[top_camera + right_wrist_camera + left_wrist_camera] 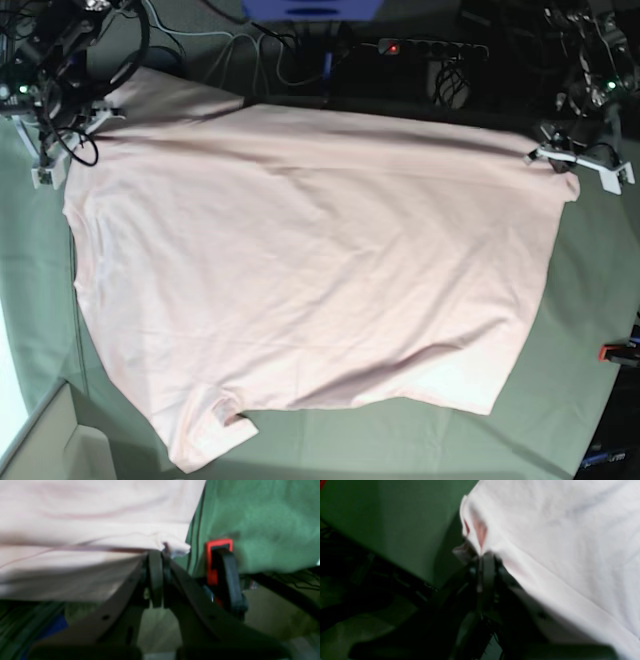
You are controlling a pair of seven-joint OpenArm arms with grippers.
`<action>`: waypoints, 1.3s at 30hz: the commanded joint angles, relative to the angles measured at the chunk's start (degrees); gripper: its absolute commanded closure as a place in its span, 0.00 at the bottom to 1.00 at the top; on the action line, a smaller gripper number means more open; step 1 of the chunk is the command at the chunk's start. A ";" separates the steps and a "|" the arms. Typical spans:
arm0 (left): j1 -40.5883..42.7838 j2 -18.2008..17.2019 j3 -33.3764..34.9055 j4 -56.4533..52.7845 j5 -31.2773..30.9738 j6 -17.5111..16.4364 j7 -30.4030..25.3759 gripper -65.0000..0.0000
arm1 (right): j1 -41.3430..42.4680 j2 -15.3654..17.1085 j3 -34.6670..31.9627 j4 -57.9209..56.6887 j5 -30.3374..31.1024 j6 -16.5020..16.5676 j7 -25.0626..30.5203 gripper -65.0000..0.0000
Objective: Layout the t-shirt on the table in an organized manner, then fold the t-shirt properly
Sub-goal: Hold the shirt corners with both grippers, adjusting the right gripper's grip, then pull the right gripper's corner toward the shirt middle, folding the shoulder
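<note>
Broadly, t-shirt (310, 270) lies spread on bench (590, 300), long axis left-right; lettering hidden. Left gripper (483, 555) and right gripper (158, 552) jaws pinch far corners; wrist views blurred

On my right wrist feed, the right tool (160, 555) is matte black, its two flat, dark fingers (155, 575) running back into broad angled black plates dotted with small round holes. My left wrist feed is blurrier; the left tool (486, 557) looks equally dark, with narrow greyish fingers (488, 572). From the base camera, both arms are black frames with looped black cables, white bracket pieces and tiny green lights.
</note>
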 commanded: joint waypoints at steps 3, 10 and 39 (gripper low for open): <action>0.01 -0.60 -0.35 1.15 0.00 0.12 -1.16 1.00 | 0.81 0.60 0.09 1.10 -0.02 -0.25 0.55 1.00; -0.17 -0.60 -0.35 1.15 -0.17 0.12 -1.25 1.00 | 2.39 0.86 0.00 1.18 -0.02 -0.25 0.55 1.00; -0.43 -0.34 -0.26 7.30 0.00 0.03 -0.98 1.00 | 0.63 3.06 -3.87 -6.02 -0.37 -0.25 0.81 0.54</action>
